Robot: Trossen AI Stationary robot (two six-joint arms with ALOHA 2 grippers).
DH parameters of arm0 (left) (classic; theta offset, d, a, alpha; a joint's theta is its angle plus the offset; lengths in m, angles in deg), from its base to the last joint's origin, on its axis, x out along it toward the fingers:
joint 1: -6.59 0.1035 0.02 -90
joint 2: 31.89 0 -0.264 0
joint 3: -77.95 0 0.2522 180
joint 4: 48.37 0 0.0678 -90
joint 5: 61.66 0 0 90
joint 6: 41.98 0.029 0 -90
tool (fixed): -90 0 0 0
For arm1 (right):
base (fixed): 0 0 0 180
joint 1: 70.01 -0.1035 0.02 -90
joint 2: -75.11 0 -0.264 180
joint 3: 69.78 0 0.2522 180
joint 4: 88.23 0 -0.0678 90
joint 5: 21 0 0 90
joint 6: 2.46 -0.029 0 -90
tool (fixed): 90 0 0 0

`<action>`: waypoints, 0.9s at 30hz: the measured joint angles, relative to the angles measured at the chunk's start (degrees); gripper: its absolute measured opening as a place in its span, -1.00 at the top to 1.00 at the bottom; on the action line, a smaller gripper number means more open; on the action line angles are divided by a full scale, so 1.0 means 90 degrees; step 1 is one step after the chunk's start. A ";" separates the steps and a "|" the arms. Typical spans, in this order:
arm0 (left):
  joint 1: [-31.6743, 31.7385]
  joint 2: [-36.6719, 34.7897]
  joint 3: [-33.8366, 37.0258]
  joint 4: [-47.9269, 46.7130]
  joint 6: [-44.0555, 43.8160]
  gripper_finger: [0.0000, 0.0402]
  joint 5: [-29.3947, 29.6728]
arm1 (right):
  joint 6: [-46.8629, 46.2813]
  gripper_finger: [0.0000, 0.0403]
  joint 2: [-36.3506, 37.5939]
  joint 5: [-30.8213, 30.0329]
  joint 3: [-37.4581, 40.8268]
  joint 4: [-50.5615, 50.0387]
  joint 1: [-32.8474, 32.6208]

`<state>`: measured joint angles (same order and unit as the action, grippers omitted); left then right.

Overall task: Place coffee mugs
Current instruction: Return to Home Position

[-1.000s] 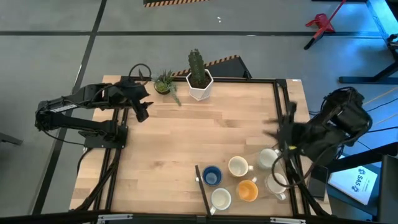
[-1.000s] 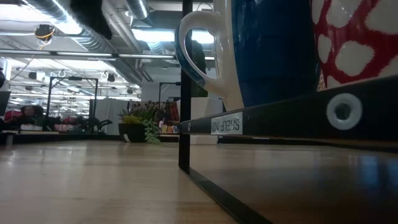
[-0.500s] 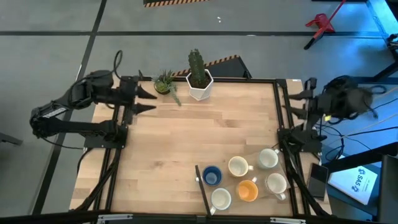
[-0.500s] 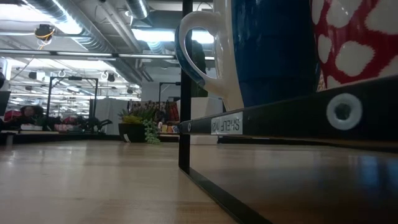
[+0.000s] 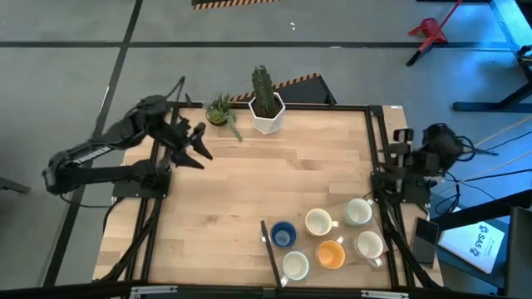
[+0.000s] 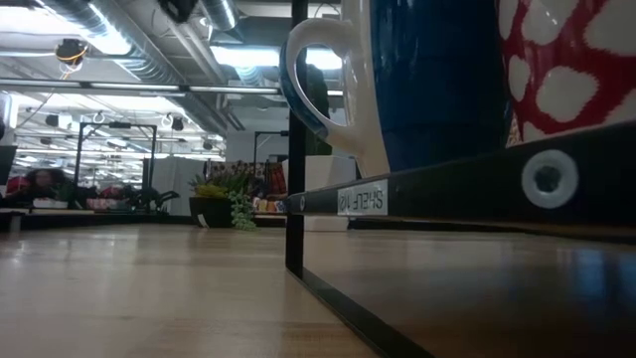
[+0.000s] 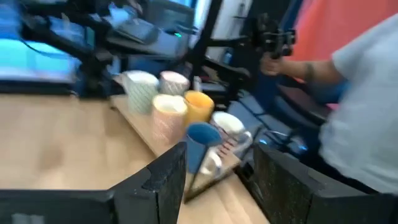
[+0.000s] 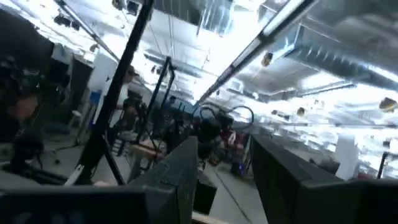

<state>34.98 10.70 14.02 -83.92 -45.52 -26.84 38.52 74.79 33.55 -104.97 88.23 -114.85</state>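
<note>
Coffee mugs (image 5: 318,222), round, four white, one orange, one blue, we log grouped on the black-framed shelf (image 5: 272,253); left gripper (image 5: 202,143) and right gripper (image 8: 224,142) are empty, fingers apart.

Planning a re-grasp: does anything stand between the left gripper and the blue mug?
Mostly bare table lies between the left gripper and the blue mug. Only the shelf's black frame bar runs beside the mug on that side.
</note>
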 joint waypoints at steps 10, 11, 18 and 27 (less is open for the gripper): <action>0.0126 -0.0269 0.1985 0.1654 -0.0958 0.11 -0.0295 | -0.1191 0.34 0.0001 0.0696 0.1066 0.0621 0.0177; 0.0052 -0.0336 0.2116 0.1951 -0.1195 0.11 -0.0235 | -0.1380 0.34 0.0003 0.0865 0.1183 0.0726 0.0262; -0.0539 -0.1329 0.2393 0.3015 -0.1789 0.11 0.0775 | -0.2501 0.34 -0.0245 0.1915 0.1472 0.0766 0.1538; -0.0750 -0.2504 0.2401 0.2317 -0.1378 0.11 0.2007 | -0.2826 0.34 -0.0237 0.4050 0.1457 0.0343 0.4409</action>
<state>28.23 -11.84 35.64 -63.07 -57.93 -8.77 13.09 72.66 70.00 -91.85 91.32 -75.17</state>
